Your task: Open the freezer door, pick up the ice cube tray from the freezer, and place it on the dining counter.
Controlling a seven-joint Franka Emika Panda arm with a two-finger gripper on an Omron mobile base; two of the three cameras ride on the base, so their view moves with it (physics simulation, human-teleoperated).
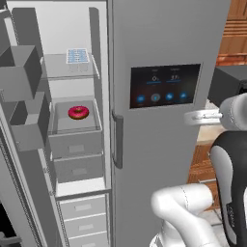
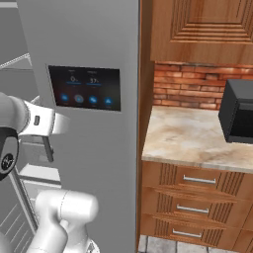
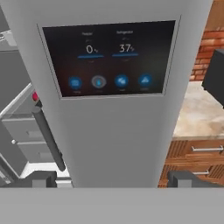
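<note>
Gripper point(image 3: 111, 179), fingers spread wide, faces the display door; ice cube tray point(image 1: 77, 56) sits at ten o'clock.

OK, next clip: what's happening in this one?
The freezer stands open, its door swung far left. The ice cube tray lies on an upper shelf, untouched, with a pink donut in a bin below. The arm isn't reaching in: its gripper, fingers apart and empty, faces the neighbouring grey door with the black display panel. To the right there is a wall counter with a black appliance. Picking up the tray is not yet done.
</note>
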